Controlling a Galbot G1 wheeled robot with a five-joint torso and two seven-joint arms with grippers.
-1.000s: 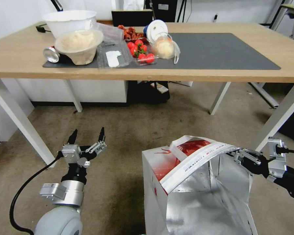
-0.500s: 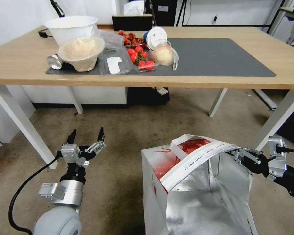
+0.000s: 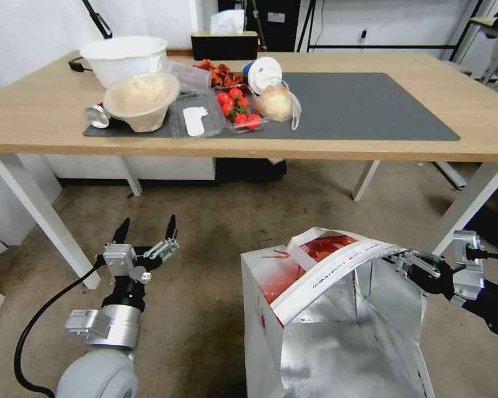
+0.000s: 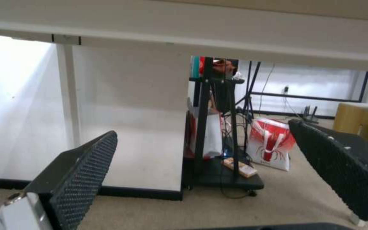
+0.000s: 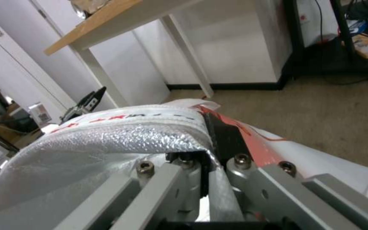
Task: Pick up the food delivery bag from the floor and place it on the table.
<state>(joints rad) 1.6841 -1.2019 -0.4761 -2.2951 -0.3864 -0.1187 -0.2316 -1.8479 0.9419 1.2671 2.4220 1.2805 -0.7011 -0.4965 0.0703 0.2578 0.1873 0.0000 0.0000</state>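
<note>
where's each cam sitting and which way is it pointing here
Head view: on the head, looking forward and down at the table and the food delivery bag; both arms show, left gripper open, right gripper at the bag's rim.
Left wrist view: low on the left wrist, looking under the table; its own fingers show.
Right wrist view: on the right wrist, close on the bag clamped between its fingers.
Shared: head and right wrist views both show the bag and the table.

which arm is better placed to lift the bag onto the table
Right, most likely. The right gripper is already shut on the bag at its top edge, while the left gripper hangs open over bare floor, apart from it. The table stands ahead.
</note>
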